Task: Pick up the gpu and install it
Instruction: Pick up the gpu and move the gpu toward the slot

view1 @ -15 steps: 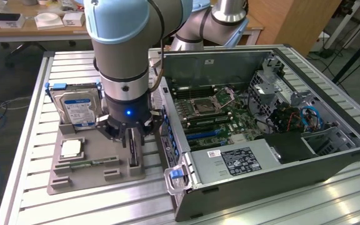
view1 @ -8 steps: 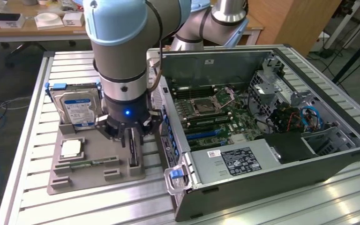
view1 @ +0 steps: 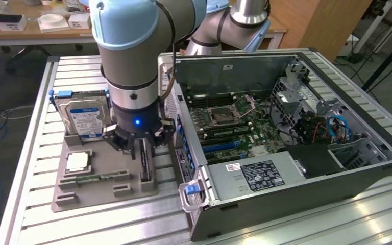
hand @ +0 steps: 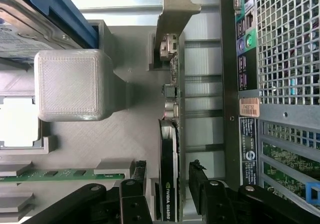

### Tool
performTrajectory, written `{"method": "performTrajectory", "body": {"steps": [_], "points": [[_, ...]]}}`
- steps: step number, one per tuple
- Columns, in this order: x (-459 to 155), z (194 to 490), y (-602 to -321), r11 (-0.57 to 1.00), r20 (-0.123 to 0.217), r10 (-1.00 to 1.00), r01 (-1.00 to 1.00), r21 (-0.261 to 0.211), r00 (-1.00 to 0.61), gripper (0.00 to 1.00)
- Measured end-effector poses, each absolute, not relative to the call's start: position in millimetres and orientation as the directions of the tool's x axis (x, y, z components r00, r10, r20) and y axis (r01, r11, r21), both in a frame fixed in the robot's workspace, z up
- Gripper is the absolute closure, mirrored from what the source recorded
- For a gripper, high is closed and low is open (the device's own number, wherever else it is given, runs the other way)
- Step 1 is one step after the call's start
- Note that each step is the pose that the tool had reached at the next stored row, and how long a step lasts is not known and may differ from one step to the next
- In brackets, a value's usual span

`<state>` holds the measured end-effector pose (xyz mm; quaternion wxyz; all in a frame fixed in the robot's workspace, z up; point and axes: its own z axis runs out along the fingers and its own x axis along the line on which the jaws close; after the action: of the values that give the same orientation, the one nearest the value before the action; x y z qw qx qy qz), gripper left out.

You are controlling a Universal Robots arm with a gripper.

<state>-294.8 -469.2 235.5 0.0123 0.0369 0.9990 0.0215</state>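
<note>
The gpu point(view1: 143, 164) is a thin black card standing on edge in a slot of the grey printed tray point(view1: 107, 196), beside the open computer case point(view1: 285, 148). In the wrist view the gpu point(hand: 170, 154) runs edge-on, with its silver bracket point(hand: 172, 12) at the far end. My gripper point(view1: 143, 148) hangs straight down over the card. Its two black fingers point(hand: 139, 181) straddle the gpu, one on each side, with a gap between each finger and the card. The gripper point(hand: 168, 184) is open and holds nothing.
The tray also carries a blue-labelled hard drive point(view1: 86, 118) upright at its back, a processor chip point(view1: 77, 162) and a green memory stick point(view1: 100, 178). The case's rear panel point(hand: 280, 44) stands close beside the gpu. The motherboard point(view1: 234, 125) lies exposed inside the case.
</note>
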Motion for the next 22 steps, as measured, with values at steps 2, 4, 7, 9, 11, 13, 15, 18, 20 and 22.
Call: {"method": "performTrajectory", "body": {"steps": [2,4,7,9,11,13,15,18,20,22], "points": [[-294.8,234.9,-469.2,0.996,-0.023,0.074,0.073,0.044,-0.997,0.53],[-294.8,234.4,-469.2,0.996,-0.023,0.074,0.073,0.044,-0.997,0.53],[-294.8,232.9,-469.2,0.996,-0.023,0.074,0.073,0.044,-0.997,0.53],[-294.8,232.7,-469.2,0.996,-0.023,0.074,0.073,0.044,-0.997,0.53],[-294.8,232.6,-469.2,0.996,-0.023,0.074,0.073,0.044,-0.997,0.53],[-294.8,232.5,-469.2,0.996,-0.023,0.074,0.073,0.044,-0.997,0.53],[-294.8,232.5,-469.2,0.996,-0.023,0.074,0.073,0.044,-0.997,0.53],[-294.8,232.5,-469.2,0.996,-0.023,0.074,0.073,0.044,-0.997,0.54],[-294.8,232.5,-469.2,0.996,-0.023,0.074,0.073,0.044,-0.997,0.61],[-294.6,232.4,-469.1,0.996,-0.023,0.075,0.073,0.044,-0.997,0.61]]}}
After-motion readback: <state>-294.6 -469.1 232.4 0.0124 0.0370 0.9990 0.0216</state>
